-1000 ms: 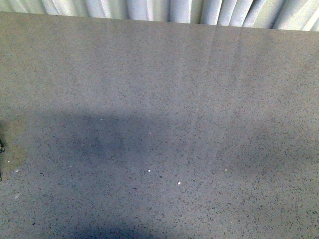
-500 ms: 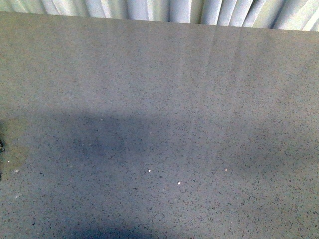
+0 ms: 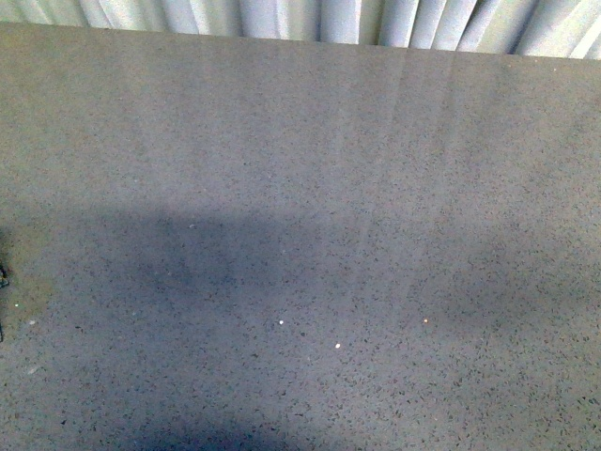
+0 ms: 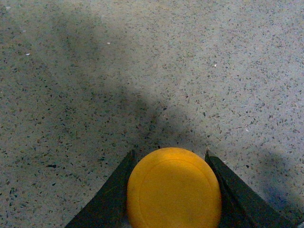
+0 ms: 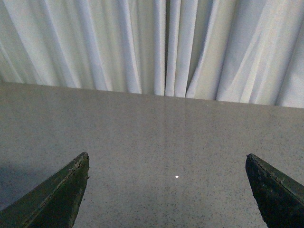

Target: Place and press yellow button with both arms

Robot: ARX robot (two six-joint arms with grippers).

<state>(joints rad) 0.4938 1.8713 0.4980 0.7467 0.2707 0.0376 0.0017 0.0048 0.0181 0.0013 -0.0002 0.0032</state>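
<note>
My left gripper [image 4: 170, 155] is clamped on the yellow button [image 4: 174, 190]: the two black fingers [image 4: 110, 199] sit tight against either side of its round cap, which fills the space between them. The wrist camera looks at a slant onto the cap, so the button's body and base are hidden and I cannot tell whether it is resting on the table [image 4: 95, 71] or hanging just above it. I judge it a small, light, hard plastic piece with nothing fragile about it. The cap is smooth and domed, though, so it could slip or twist if it is pinched on the curve. The better hold would be lower, on the straight body under the cap, keeping it upright so it sets down on its base. My right gripper [image 5: 166, 156] is spread wide with nothing in it, pointing across bare tabletop toward the pale curtain [image 5: 166, 47]. The front camera shows neither the button nor either gripper, only the speckled table, a broad shadow [image 3: 188, 263] and a dark sliver [image 3: 3, 277] at the left edge that I cannot identify. Compared with a second ago, that view is almost unchanged; the shadow and the sliver sit about where they were.
</note>
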